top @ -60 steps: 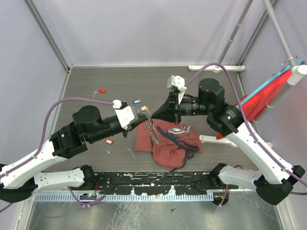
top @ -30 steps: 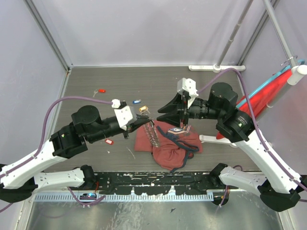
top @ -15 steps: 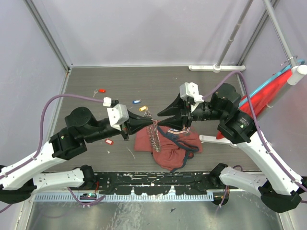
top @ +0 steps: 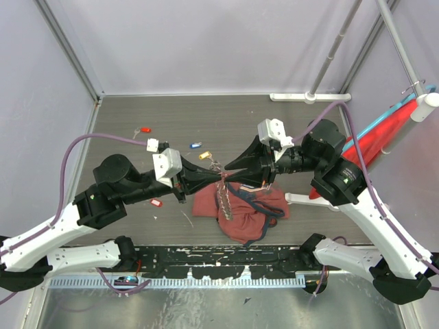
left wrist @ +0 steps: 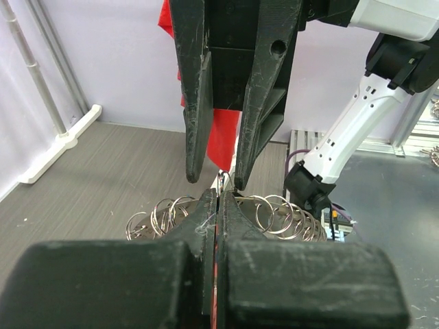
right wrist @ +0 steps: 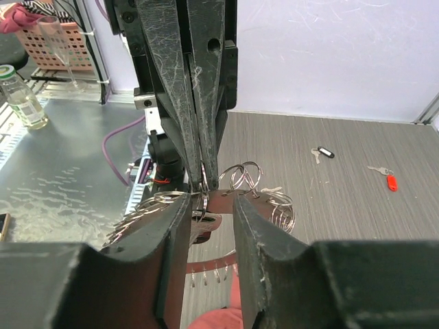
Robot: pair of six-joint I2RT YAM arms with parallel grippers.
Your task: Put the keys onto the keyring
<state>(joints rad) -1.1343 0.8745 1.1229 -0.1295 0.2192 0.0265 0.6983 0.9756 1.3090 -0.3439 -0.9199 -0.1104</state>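
Left gripper [top: 218,177] pinches the keyring [top: 221,195], whose rings dangle over the dark-red cloth bag [top: 244,221], contents hidden; right gripper's [top: 228,166] fingers stand narrowly apart around the ring.

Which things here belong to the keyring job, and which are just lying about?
Job: keyring, clamped by left gripper; right gripper, open, facing it; red key, blue key, yellow key, second red key.
Lying about: dark-red cloth bag, red cloth, white tube.
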